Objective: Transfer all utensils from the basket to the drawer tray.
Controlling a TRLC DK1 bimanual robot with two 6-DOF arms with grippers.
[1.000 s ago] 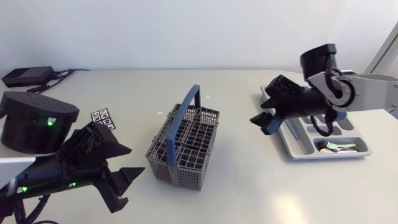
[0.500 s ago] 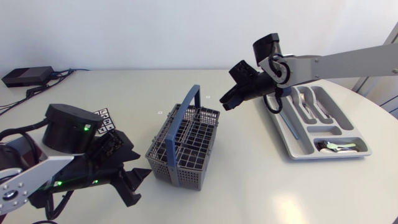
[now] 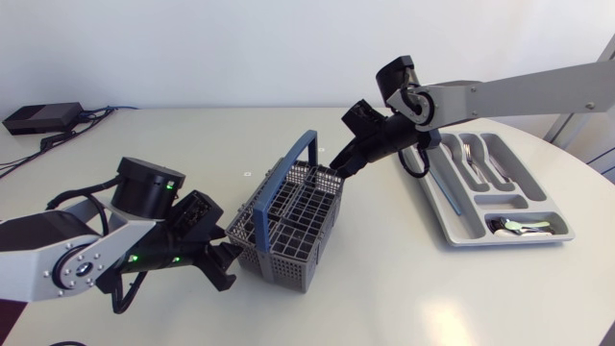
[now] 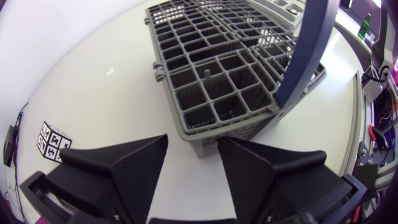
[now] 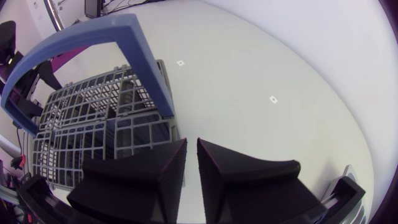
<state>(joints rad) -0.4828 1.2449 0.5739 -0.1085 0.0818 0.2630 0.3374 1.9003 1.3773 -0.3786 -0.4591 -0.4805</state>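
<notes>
- The grey basket (image 3: 288, 226) with a blue handle (image 3: 306, 154) stands mid-table. I see no utensils in its cells.
- The drawer tray (image 3: 504, 240) lies well to the right, with forks (image 3: 468, 159) in its far long slots and green, black and white utensils (image 3: 524, 227) in its near compartment.
- The left gripper (image 4: 193, 146), fingers apart around nothing, sits just at the basket's near left corner.
- The right gripper (image 5: 191, 146), fingers almost together on nothing, hangs at the basket's far right rim beside the handle.
- A marker card (image 4: 53, 140) lies left of the basket.

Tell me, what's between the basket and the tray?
Bare table, the head view shows; only the right arm stretches above it, its gripper at the basket.
</notes>
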